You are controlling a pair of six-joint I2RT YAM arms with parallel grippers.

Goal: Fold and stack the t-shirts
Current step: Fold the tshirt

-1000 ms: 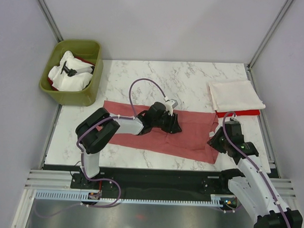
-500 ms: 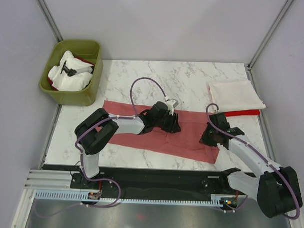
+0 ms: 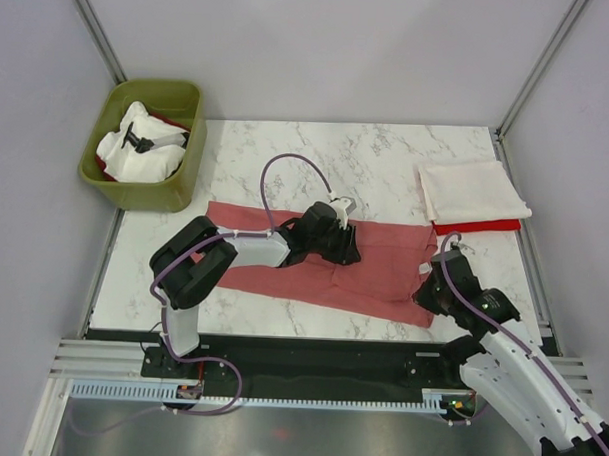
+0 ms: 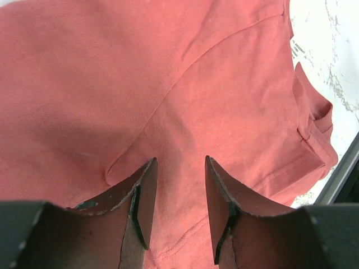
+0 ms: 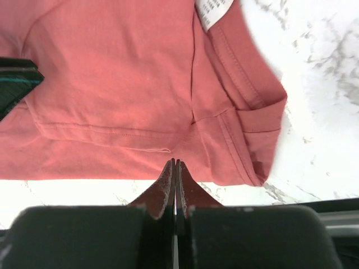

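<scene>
lying crosswise, the salmon t-shirt (image 3: 383, 266) points its neck tag (image 3: 424, 269) right.

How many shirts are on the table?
3. A salmon shirt lies partly folded in the middle; a cream shirt sits folded at the far right; a red shirt lies under it, only its edge showing. Cloth in the bin may hide more.

Overhead, two wrist close-ups; common shirt (image 3: 383, 271)
</scene>
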